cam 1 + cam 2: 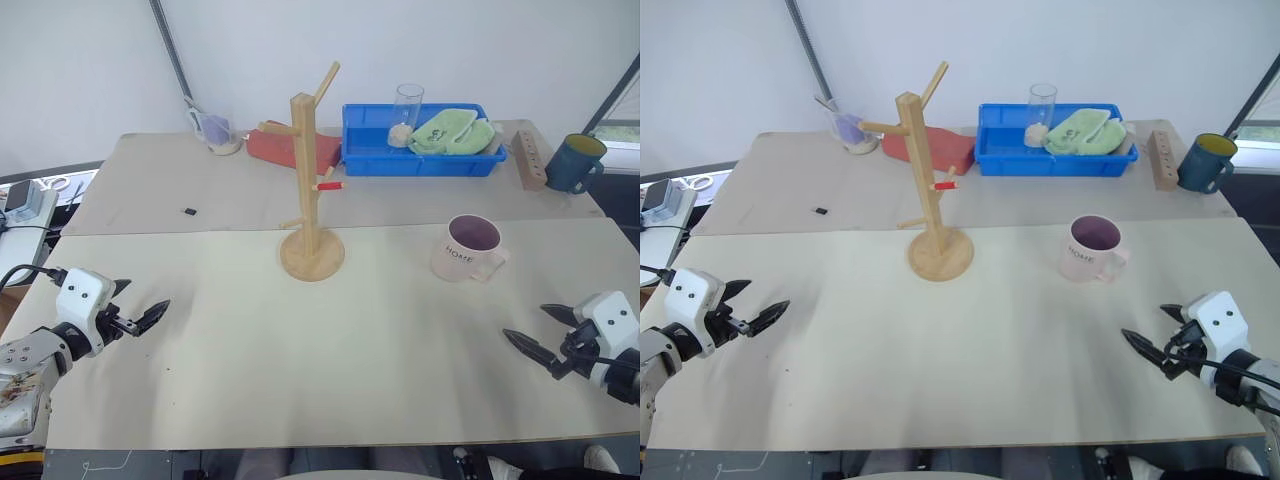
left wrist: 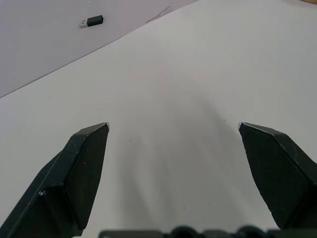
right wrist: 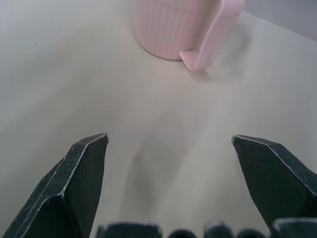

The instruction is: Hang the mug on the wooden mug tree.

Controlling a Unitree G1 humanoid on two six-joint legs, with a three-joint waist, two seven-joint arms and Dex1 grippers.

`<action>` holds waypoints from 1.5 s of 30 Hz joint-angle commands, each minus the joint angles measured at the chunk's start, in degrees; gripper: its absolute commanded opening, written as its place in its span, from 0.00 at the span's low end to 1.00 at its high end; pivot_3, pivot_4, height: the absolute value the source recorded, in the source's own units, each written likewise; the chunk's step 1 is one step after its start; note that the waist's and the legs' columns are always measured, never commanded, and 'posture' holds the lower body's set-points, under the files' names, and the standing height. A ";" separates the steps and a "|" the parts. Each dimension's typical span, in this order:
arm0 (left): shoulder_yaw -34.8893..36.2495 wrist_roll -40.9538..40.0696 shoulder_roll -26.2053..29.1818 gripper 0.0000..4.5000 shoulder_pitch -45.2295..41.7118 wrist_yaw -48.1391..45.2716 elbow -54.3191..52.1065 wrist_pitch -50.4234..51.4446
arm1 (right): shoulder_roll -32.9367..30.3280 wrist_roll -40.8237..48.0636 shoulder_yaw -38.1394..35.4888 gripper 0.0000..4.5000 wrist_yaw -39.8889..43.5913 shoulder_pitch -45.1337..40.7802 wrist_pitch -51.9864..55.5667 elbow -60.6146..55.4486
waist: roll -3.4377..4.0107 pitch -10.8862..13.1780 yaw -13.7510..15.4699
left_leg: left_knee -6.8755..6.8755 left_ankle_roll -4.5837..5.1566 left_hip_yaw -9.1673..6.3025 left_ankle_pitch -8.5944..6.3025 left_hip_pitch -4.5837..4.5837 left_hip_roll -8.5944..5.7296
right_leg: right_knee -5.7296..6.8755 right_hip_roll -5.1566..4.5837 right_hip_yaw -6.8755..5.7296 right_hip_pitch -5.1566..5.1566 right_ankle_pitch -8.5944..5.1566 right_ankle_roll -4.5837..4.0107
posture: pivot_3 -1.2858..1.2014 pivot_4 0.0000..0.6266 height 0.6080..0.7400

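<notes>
Upright, the pinkish mug (image 1: 466, 249), purple inside, reads "HOME"; both grippers' jaws are spread, holding nothing.

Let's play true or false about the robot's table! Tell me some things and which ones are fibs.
1. The mug hangs on the wooden mug tree. False: it stands on the table.
2. The right end effector is open and empty. True.
3. The blue mug sits inside the blue bin. False: it stands outside it, beside the wooden block.
4. A green cloth lies in the blue bin. True.
5. The left end effector holds the mug. False: it is open and empty.
</notes>
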 commanded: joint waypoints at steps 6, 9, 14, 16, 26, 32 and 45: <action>2.59 -7.65 1.63 1.00 0.38 -12.67 -1.50 -1.28 | 0.94 1.17 -1.65 0.98 -2.67 -0.71 3.13 -5.02 | 0.00 0.00 -0.01 | 0.00 0.00 0.00 0.00 0.00 0.01 | 0.00 0.01 0.00 -0.02 0.00 0.00 | 0.52 0.24 0.86; 1.13 -7.96 2.28 1.00 -0.44 -14.89 -2.74 -0.93 | 2.36 0.54 -1.69 0.98 -4.42 -0.60 3.00 -6.15 | 0.00 0.00 -0.01 | 0.00 0.00 0.00 0.00 -0.01 0.02 | 0.01 0.01 0.00 -0.01 0.00 0.00 | 0.52 0.24 0.86; -5.25 -9.58 1.98 1.00 -3.80 -17.94 -10.74 0.81 | 5.07 -0.37 -1.38 0.98 -8.47 -0.86 3.10 -8.65 | -0.01 0.00 0.31 | 0.00 0.00 0.03 0.00 -0.05 0.01 | 0.00 -0.02 0.01 0.00 0.00 0.00 | 0.52 0.24 0.86; -10.58 -13.54 0.63 1.00 -7.97 -19.66 -17.56 4.05 | 8.19 -0.51 -1.03 0.98 -11.87 -0.20 3.21 -11.50 | 0.00 0.00 0.51 | 0.00 0.00 0.04 0.00 -0.12 0.01 | -0.01 0.00 0.00 0.01 0.00 0.00 | 0.52 0.24 0.86; -22.12 -22.35 -3.18 1.00 -22.34 -25.83 -24.84 11.00 | 24.41 -5.38 4.72 0.98 -31.52 -6.11 5.91 -14.45 | 0.10 -0.10 -1.03 | 0.08 0.04 -0.19 0.02 0.04 -0.01 | 0.21 0.33 0.14 0.15 0.05 0.08 | 0.52 0.24 0.86; -24.77 -21.52 -5.16 1.00 -26.95 -26.72 -22.98 11.21 | 29.09 -9.69 7.66 0.98 -37.53 -11.80 2.81 -6.20 | 0.11 -0.11 -1.28 | 0.11 0.07 -0.27 0.04 -0.01 -0.02 | 0.20 0.47 0.24 0.21 0.05 0.09 | 0.52 0.24 0.86; -25.03 -20.48 -5.13 1.00 -28.84 -26.86 -21.12 10.98 | 30.44 -10.16 7.64 0.98 -41.94 -22.68 -1.29 4.74 | 0.18 -0.14 -1.49 | 0.10 0.59 -0.55 0.37 -0.05 0.07 | 0.34 1.02 0.67 0.27 0.07 0.12 | 0.52 0.24 0.86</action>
